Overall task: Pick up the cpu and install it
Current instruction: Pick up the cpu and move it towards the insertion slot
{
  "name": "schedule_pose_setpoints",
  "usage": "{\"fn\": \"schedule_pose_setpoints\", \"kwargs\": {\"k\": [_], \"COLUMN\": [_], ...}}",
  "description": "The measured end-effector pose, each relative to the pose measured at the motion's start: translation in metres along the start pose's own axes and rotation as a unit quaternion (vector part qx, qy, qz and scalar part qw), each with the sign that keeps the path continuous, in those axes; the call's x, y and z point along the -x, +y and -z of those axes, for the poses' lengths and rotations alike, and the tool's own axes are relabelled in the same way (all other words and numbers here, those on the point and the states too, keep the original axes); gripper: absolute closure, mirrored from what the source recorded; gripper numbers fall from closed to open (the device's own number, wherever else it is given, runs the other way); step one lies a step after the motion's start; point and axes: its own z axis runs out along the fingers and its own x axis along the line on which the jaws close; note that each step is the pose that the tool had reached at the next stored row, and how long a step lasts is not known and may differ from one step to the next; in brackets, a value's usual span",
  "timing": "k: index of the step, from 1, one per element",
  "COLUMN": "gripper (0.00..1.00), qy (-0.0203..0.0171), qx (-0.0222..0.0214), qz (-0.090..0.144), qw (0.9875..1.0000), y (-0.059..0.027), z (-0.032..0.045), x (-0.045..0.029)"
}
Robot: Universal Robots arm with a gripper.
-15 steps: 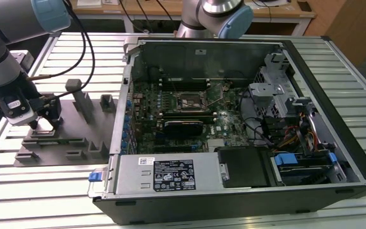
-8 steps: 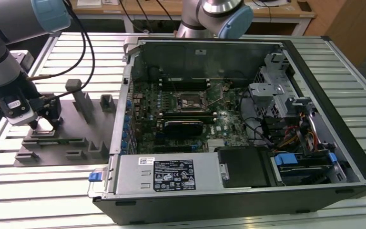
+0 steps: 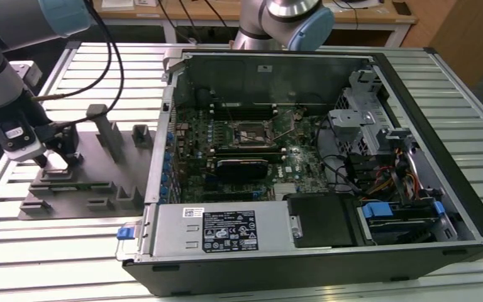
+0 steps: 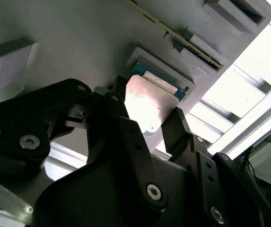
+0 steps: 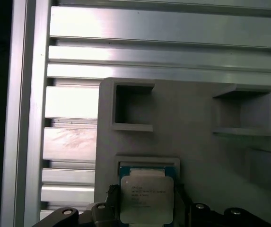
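**Grip on the cpu at the fixture recess**

Gripper [image 4: 145,113] fingers [image 4: 118,118] were clamped on two opposite edges of the cpu [image 4: 150,101], which sat in, or barely above, its recess in the grey fixture plate [image 5: 196,137]. Judged risk: with so narrow a hold on thin edges, the chip could tilt, catch the recess wall or slip free. The second wrist view showed both finger contacts. The first wrist view showed the chip square to its recess. The exterior view placed the gripper at that view's left, well apart from the motherboard socket [image 3: 254,133] inside the open computer case [image 3: 443,113].
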Motion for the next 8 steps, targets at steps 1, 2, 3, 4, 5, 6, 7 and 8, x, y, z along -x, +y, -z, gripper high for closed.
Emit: {"fn": "schedule_pose_setpoints", "kwargs": {"k": [1,2,3,4,5,6,7,8], "gripper": [0.45,0.45,0.45,0.45,0.45,0.45,0.45,0.45], "qy": [0.0000,0.0000,0.0000,0.0000,0.0000,0.0000,0.0000,0.0000], "qx": [0.0000,0.0000,0.0000,0.0000,0.0000,0.0000,0.0000,0.0000], "qz": [0.000,0.000,0.000,0.000,0.000,0.000,0.000,0.000], "qw": [1.0000,1.0000,1.0000,1.0000,1.0000,1.0000,1.0000,1.0000], "y": [0.0000,0.0001,0.0001,0.0002,0.0002,0.0003,0.0003,0.0004], "z": [0.0019,0.0036,0.0053,0.0069,0.0086,0.0102,0.0118,0.0136], "x": [0.0000,0.0001,0.0001,0.0002,0.0002,0.0003,0.0003,0.0003]}}
